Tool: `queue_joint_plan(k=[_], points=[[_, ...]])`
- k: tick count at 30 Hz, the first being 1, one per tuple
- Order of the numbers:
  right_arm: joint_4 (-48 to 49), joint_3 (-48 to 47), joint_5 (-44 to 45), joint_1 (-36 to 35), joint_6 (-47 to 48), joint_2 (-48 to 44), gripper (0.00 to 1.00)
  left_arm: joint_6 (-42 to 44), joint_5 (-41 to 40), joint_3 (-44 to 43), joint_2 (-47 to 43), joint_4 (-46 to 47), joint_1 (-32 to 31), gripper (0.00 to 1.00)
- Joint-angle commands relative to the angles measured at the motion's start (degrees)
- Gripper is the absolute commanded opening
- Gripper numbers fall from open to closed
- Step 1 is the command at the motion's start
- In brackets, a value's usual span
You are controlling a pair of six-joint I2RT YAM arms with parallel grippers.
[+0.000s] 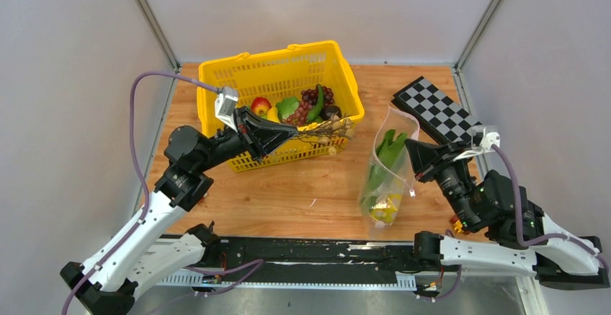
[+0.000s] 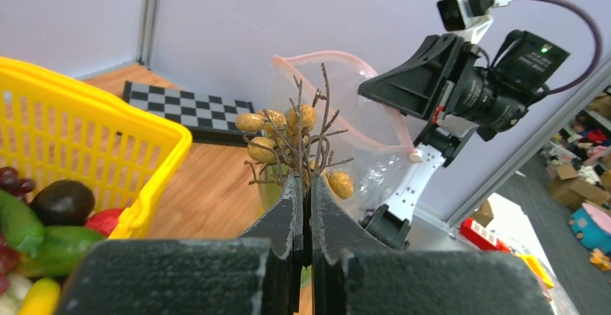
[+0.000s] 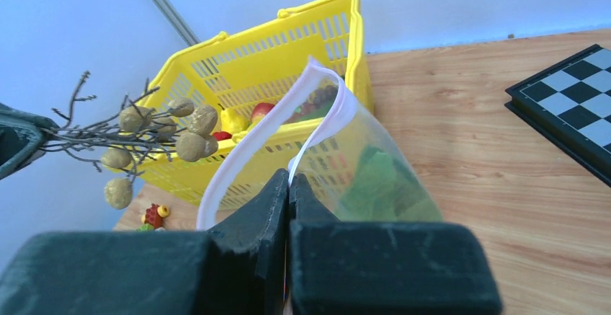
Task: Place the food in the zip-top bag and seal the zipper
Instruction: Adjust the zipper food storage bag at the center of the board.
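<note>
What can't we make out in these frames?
Top view: yellow item low in the zip-top bag, smeared by crinkled plastic, unidentifiable.
Top view: left pincer and twig bunch cover part of the basket food.
Right wrist view: body of the right pincer cuts off the bag's bottom.
Right wrist view: red-yellow piece, too small to name.

We're looking at two arms here: white links, black joints. A purple cable (image 1: 132, 113) loops off the left arm (image 1: 137, 236), another trails the right arm (image 1: 497, 254). Left gripper (image 2: 308, 182), right gripper (image 3: 288, 178): matte black wedges, white cameras (image 1: 225, 102) on top.
</note>
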State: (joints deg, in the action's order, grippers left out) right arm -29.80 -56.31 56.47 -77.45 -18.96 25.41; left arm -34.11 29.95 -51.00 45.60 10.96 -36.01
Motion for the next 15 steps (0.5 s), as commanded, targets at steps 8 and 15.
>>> queue_joint_plan(k=[8, 15], points=[[-3.5, -0.3, -5.4, 0.2, -2.8, 18.7, 0.04, 0.0, -2.5, 1.8, -5.2, -0.5, -1.1, 0.00], [2.2, 1.9, -8.3, 1.4, -4.0, 23.1, 0.05, 0.9, -5.0, 4.4, -9.6, -6.3, -1.1, 0.00]])
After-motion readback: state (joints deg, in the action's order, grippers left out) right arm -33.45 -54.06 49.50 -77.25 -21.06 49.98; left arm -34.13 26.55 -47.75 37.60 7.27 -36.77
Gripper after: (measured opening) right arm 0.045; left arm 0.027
